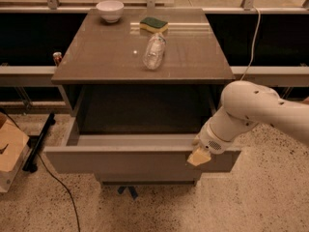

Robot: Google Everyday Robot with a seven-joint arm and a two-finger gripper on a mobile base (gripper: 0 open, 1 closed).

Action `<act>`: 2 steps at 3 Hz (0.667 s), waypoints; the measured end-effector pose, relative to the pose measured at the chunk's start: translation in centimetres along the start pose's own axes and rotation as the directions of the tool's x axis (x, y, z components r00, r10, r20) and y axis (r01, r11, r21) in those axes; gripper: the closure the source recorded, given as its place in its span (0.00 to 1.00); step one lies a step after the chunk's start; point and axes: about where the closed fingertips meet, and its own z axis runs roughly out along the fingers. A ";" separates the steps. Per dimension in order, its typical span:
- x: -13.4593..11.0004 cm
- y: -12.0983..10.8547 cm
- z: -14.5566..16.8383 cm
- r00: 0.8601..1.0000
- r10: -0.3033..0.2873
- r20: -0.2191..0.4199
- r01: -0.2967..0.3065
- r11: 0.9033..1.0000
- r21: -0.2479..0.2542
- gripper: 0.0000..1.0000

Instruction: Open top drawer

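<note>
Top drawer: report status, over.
Pincer at front edge of top drawer, right end. Drawer pulled well out. Bottle, sponge, bowl on tabletop, not in the way.

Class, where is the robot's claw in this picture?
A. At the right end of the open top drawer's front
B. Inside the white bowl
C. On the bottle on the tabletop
A: the claw is against the right end of the top drawer front panel, and the drawer stands pulled out.
</note>
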 end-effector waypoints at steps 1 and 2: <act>0.0 0.0 0.0 1.000 0.000 0.000 0.000 1.000 0.000 0.62; 0.0 0.1 0.1 1.000 -0.001 -0.001 0.001 1.000 -0.002 0.38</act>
